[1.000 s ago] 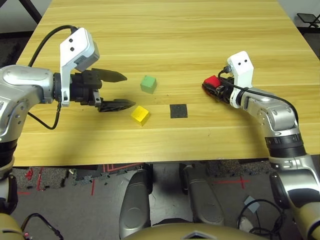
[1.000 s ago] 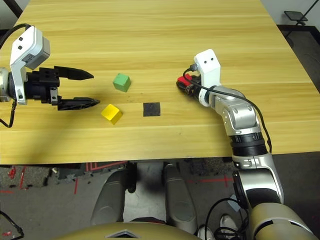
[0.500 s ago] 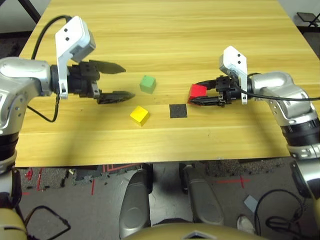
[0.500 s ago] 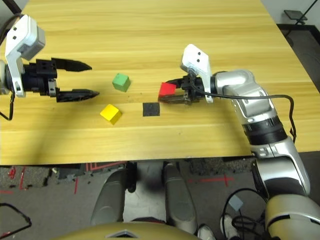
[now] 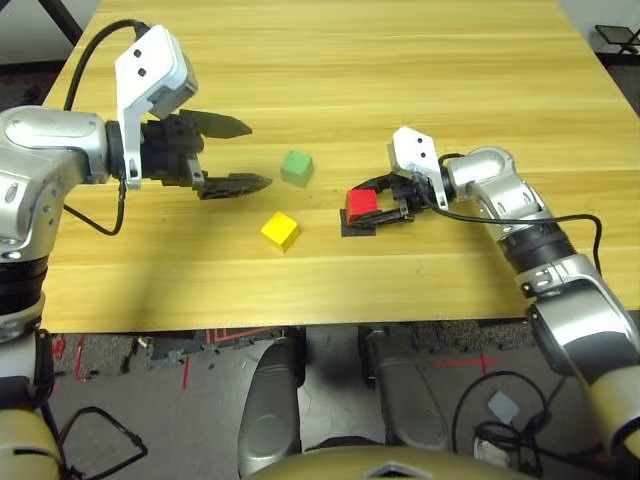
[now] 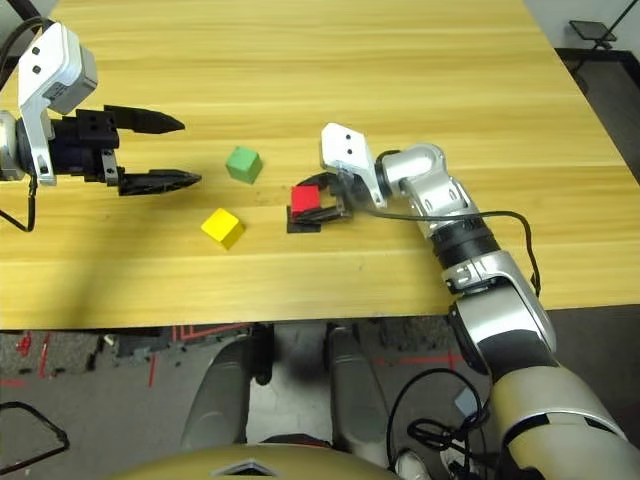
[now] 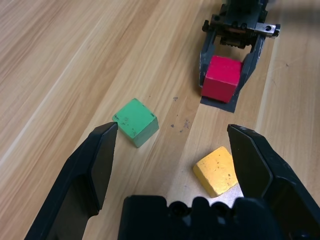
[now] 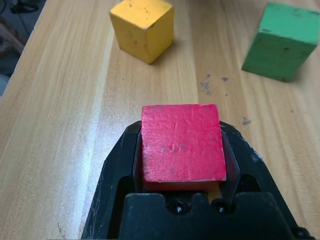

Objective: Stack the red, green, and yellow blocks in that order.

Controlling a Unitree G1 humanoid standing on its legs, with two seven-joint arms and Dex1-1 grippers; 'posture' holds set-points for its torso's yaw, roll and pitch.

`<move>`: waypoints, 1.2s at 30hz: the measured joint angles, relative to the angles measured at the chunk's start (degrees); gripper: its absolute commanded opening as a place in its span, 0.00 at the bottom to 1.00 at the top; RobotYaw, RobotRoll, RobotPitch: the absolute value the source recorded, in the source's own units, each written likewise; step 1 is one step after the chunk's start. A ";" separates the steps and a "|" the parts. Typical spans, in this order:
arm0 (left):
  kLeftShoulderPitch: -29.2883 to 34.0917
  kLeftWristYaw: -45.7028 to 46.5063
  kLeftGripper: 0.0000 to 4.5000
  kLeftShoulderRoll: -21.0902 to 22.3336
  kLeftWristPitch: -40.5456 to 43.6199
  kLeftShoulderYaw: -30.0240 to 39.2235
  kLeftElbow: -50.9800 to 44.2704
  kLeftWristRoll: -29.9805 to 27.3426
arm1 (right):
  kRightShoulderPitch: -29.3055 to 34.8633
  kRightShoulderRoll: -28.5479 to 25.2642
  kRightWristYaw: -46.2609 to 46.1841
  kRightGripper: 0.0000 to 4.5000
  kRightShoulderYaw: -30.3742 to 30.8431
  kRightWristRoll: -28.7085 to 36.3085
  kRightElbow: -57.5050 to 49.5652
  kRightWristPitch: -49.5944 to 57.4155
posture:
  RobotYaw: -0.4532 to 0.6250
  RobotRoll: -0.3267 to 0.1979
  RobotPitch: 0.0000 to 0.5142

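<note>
A wooden table (image 5: 400, 60) carries the whole scene, and the two silver arms are reached over it from either side. The left gripper (image 5: 228, 155) is held above the table on the robot's left, its two black fingers spread wide with nothing between them; it has barely shifted over the last second.

The right gripper (image 5: 385, 205) is the part that has changed. A second ago it was held far out on the right with the red block (image 5: 361, 204) in its grasp; half a second ago it had been swung inward; now it has been brought down over the flat black patch (image 5: 352, 227), and the red block is clamped between its fingers, at or just above that patch (contact with the patch cannot be judged).

The green block (image 5: 296, 167) lies beyond and to the left of the patch, and the yellow block (image 5: 280, 230) lies nearer, also left; neither has been moved.

The base of the stack is therefore judged nearly placed: release of the red block is expected next, then the green one would be fetched.
</note>
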 measured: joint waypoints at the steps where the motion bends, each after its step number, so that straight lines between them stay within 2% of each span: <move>1: 0.00 0.00 1.00 0.00 -0.03 0.00 0.02 0.20 | -0.01 0.01 0.09 0.46 0.00 -0.16 0.27 0.00 | 0.57 0.33 0.46; 7: -0.14 -0.01 1.00 -0.53 -0.27 0.00 1.97 0.86 | -0.15 0.26 0.32 0.46 -0.05 -1.31 1.46 -0.03 | 0.57 0.33 0.46; 14: -2.60 -2.98 1.00 -2.82 -7.12 -1.58 8.71 3.51 | -0.21 1.02 0.42 0.99 -0.78 -1.05 1.61 1.88 | 0.56 0.34 0.45; 19: -6.90 -10.32 1.00 -4.65 -19.03 -5.65 16.77 8.06 | -1.68 0.12 5.60 1.00 -3.09 4.19 -0.39 6.73 | 0.53 0.34 0.44; 22: -12.50 -16.34 1.00 -7.43 -29.23 -9.07 25.10 11.95 | -4.84 -4.52 11.07 1.00 -4.74 8.97 -4.84 12.02 | 0.48 0.34 0.42; 24: -19.37 -19.52 1.00 -11.26 -37.45 -11.43 35.34 15.72 | -6.35 -10.86 12.62 1.00 -4.92 12.38 -8.92 15.87 | 0.46 0.34 0.42; 26: -23.16 -21.39 1.00 -13.65 -42.49 -12.60 42.29 18.15 | -6.49 -14.14 12.90 1.00 -4.95 14.17 -11.83 18.49 | 0.43 0.34 0.42; 33: -29.42 -25.39 1.00 -22.60 -58.05 -17.79 64.84 27.23 | 0.73 -16.31 10.31 1.00 -6.79 18.47 -23.82 28.46 | 0.32 0.39 0.43; 36: -30.95 -25.03 1.00 -25.05 -62.46 -18.13 71.61 29.75 | 2.65 -16.92 8.08 1.00 -8.00 19.23 -27.53 31.28 | 0.30 0.40 0.43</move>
